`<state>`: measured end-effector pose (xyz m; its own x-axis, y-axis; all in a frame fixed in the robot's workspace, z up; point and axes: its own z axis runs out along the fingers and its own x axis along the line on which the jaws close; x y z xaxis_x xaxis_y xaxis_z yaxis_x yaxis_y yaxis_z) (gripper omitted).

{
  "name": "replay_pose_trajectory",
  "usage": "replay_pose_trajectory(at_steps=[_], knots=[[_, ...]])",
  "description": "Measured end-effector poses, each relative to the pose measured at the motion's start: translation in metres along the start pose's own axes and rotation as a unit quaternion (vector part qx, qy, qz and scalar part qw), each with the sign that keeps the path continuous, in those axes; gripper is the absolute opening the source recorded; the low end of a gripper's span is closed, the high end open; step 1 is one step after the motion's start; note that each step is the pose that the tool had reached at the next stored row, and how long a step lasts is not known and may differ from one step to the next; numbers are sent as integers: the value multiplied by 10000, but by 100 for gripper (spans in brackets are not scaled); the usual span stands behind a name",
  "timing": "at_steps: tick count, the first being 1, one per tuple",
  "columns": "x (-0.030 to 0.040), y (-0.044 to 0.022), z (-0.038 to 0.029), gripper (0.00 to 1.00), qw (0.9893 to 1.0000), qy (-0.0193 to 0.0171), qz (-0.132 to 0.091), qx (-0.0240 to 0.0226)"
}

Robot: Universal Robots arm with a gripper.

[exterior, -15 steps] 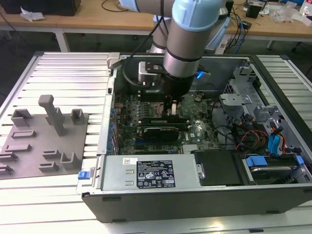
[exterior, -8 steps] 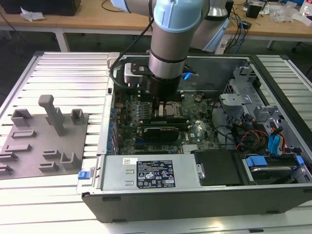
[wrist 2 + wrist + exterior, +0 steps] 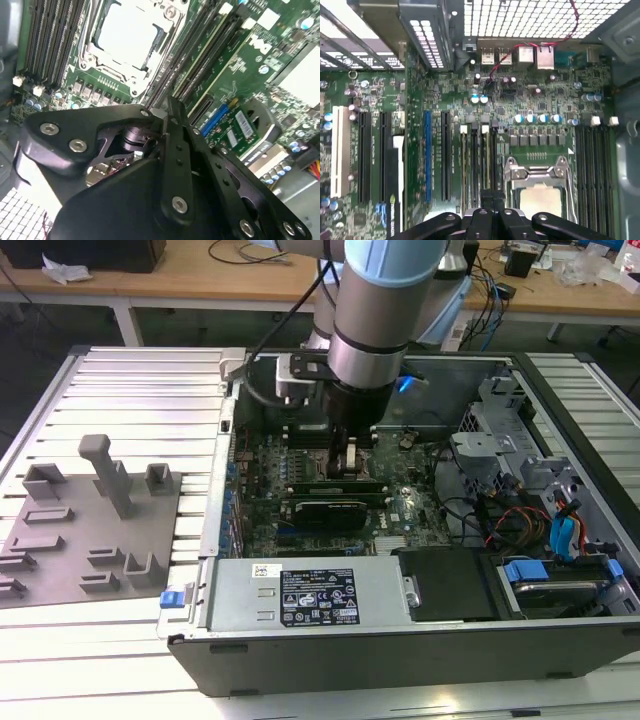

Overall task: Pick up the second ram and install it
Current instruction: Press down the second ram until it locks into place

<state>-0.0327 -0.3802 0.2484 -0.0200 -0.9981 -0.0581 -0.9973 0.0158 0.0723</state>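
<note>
My gripper [image 3: 348, 462] reaches down into the open computer case [image 3: 330, 650], with its tips at the memory slots beside the processor socket [image 3: 127, 35]. In both wrist views the black fingers [image 3: 172, 150] meet in a narrow point, shut, over the slots [image 3: 475, 160] with white latches. A green ram stick [image 3: 215, 65] stands on edge in a slot just beside the gripper [image 3: 169, 107]. I cannot tell whether it is the second ram. Nothing shows held between the tips of the gripper [image 3: 492, 196]. The slot directly under them is hidden.
A black card [image 3: 325, 510] lies across the board just in front of the gripper. A power supply [image 3: 300, 595], drive bays [image 3: 545, 585] and loose cables [image 3: 520, 520] fill the case's near side and the exterior view's right. A grey fixture plate [image 3: 60, 580] with blocks and posts lies left of the case.
</note>
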Motion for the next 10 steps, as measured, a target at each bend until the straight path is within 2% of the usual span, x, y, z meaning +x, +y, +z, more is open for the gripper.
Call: replay_pose_trajectory(at_steps=[3,4,10], knots=[[-19,-7,-136,11,10000,0,1,0],[-21,-6,-156,11,10000,0,0,1],[-22,-5,-173,11,10000,0,0,1]])
